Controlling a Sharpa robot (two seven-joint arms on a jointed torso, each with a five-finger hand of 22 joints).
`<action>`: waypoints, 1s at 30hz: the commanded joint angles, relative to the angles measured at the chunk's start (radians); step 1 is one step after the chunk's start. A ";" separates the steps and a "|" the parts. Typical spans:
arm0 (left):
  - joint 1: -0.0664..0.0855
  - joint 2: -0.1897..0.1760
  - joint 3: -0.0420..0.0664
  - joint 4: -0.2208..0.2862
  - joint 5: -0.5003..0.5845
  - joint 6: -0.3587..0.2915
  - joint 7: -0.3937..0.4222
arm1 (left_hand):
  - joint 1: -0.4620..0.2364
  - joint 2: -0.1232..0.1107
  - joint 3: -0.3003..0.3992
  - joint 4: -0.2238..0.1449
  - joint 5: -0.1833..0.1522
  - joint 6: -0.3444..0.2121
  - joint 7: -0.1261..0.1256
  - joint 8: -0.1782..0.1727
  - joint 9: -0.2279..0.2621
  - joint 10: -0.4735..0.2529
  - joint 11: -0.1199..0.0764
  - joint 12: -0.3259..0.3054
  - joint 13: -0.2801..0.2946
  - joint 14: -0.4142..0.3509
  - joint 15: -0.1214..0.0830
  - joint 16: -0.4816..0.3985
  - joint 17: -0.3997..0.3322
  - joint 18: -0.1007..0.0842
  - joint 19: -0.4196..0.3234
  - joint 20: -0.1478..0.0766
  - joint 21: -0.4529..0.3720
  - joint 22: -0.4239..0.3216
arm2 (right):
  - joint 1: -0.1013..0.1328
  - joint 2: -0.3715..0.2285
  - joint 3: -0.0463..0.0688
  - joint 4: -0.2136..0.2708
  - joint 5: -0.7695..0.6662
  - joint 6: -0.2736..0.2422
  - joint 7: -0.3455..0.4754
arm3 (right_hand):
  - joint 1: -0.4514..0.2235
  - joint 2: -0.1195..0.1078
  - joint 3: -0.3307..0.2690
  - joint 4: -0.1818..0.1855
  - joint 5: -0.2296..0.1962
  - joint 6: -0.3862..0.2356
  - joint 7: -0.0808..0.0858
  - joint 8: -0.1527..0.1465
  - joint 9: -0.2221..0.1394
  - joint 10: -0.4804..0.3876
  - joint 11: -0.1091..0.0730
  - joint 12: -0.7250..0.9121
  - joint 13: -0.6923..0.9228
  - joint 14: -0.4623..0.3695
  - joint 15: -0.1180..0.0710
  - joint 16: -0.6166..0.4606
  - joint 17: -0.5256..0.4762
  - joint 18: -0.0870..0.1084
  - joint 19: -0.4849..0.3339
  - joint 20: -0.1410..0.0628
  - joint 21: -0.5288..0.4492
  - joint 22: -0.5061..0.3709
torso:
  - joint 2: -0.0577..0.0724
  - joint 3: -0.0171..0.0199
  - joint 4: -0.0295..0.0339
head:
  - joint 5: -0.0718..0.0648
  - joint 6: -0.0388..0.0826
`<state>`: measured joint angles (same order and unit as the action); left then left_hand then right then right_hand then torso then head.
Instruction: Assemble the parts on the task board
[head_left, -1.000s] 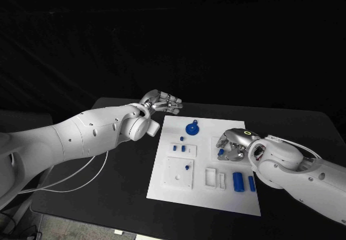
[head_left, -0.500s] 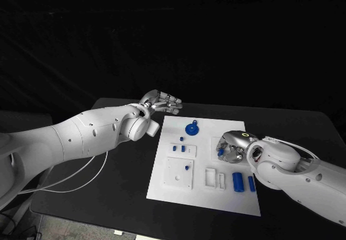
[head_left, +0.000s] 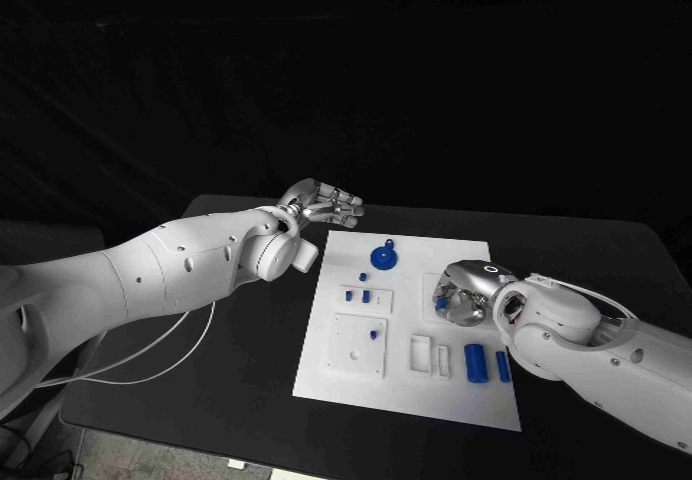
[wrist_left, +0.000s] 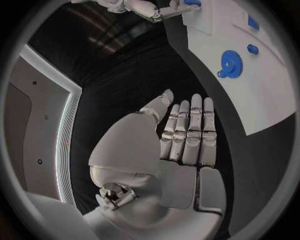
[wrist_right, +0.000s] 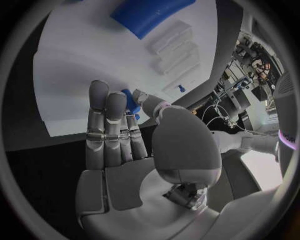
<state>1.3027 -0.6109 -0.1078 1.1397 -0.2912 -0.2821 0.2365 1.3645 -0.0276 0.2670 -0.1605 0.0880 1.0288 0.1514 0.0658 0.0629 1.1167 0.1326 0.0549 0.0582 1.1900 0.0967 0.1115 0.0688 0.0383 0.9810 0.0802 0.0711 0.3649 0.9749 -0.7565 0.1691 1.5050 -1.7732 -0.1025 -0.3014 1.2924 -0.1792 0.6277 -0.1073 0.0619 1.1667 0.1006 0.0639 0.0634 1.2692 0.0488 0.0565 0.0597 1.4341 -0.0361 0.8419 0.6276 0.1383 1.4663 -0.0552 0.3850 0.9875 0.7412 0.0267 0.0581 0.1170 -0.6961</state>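
The white task board (head_left: 407, 395) lies in the middle of the black table. A blue gear (head_left: 385, 257) sits near its far edge, with small blue pegs (head_left: 361, 296) below it. Two blue cylinders (head_left: 488, 363) lie at the near right. My right hand (head_left: 464, 300) hovers over the board's right middle, and its thumb and fingers pinch a small blue part (wrist_right: 130, 102). My left hand (head_left: 326, 205) is off the board's far left corner, above the table. In the left wrist view the left hand (wrist_left: 181, 140) has straight fingers and holds nothing. The gear (wrist_left: 229, 63) lies beyond it.
A white raised block with slots (head_left: 431, 356) and a square plate (head_left: 361, 346) holding a blue peg (head_left: 375, 336) sit on the board's near half. A white cable (head_left: 159, 365) trails over the table's left side. Bare black table (head_left: 188, 400) surrounds the board.
My right hand has turned and shifted slightly over the board's right middle. The left arm and the parts on the board have not moved.
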 joint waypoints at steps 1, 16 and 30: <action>0.002 0.001 0.001 0.001 0.006 0.012 0.005 | 0.004 -0.001 0.001 0.001 0.001 -0.005 -0.002 0.000 0.000 -0.006 -0.002 0.004 0.001 -0.006 0.003 -0.003 0.001 -0.004 0.010 0.000 0.003 -0.001 | -0.002 0.000 -0.001 0.005 -0.033 -0.041 -0.010 | 0.004 0.017 0.019 -0.011 0.000 0.018 -0.003 0.000 0.003 0.024 -0.006 0.003 0.003 0.000 -0.012 0.006 0.003 -0.001 0.032 -0.014 0.006 0.006 | 0.000 0.0002 0.0001 | 0.000 -0.001; 0.002 0.000 0.001 -0.001 0.006 0.014 0.004 | 0.006 0.001 0.001 0.000 0.001 -0.005 -0.002 0.000 0.000 -0.007 -0.002 0.004 0.001 -0.007 0.004 -0.004 0.001 -0.003 0.011 0.001 0.004 -0.011 | -0.005 -0.007 0.002 0.031 -0.064 -0.126 -0.012 | 0.012 0.040 0.075 -0.065 -0.012 0.090 -0.021 0.000 0.005 0.104 -0.028 0.004 0.006 0.002 -0.031 0.000 0.017 -0.016 0.025 -0.035 0.021 0.048 | 0.000 0.0004 0.0000 | 0.006 -0.006; 0.001 0.003 0.001 -0.008 0.006 0.014 0.005 | 0.006 0.001 0.001 0.000 0.001 -0.005 -0.002 0.000 0.000 -0.007 -0.002 0.004 0.001 -0.007 0.004 -0.004 0.001 -0.003 0.011 0.001 0.004 -0.011 | -0.006 -0.020 0.040 0.109 0.023 -0.142 0.004 | 0.009 0.040 0.078 -0.069 -0.011 0.094 -0.022 0.000 0.005 0.106 -0.028 0.004 0.006 0.003 -0.034 -0.005 0.022 -0.015 0.026 -0.038 0.018 0.059 | -0.001 -0.0002 -0.0005 | 0.010 -0.005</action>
<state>1.3027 -0.6104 -0.1078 1.1310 -0.2912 -0.2799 0.2348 1.3645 -0.0276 0.2670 -0.1605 0.0880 1.0288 0.1514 0.0658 0.0629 1.1167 0.1326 0.0549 0.0581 1.1864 0.1003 0.1115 0.0688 0.0382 0.9846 0.0838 0.0711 0.3544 0.9700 -0.7775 0.2084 1.6060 -1.7821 -0.2309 -0.3094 1.3034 -0.1473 0.7014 -0.1753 0.0500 1.2533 0.0802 0.0604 0.0669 1.3390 0.0448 0.0575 0.0616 1.4362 -0.0625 0.8441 0.6486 0.1061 1.4666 -0.0892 0.4013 1.0456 0.7409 0.0266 0.0565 0.1271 -0.6994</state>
